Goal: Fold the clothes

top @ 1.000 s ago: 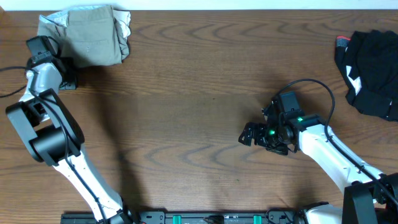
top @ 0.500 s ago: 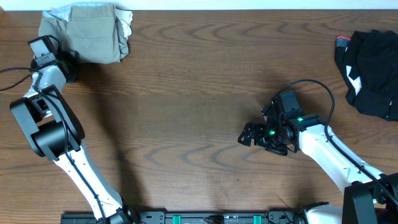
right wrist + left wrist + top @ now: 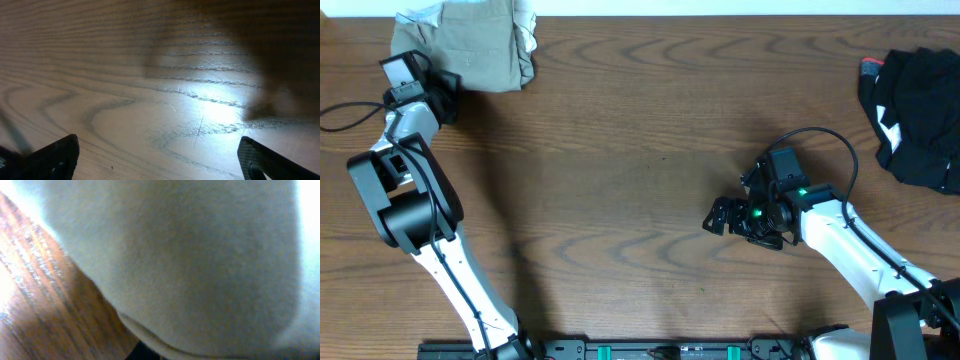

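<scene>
Khaki shorts lie folded at upper left by the table edge, left gripper jaws clenched against them, right gripper jaws released right of centre; a further nudge could tip them off.

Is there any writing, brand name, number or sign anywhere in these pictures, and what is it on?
No text can be read in any view.
The khaki garment, the black garment and the wooden table show no print.
A small red tab at the black garment's edge is too small to tell whether it bears text.
</scene>
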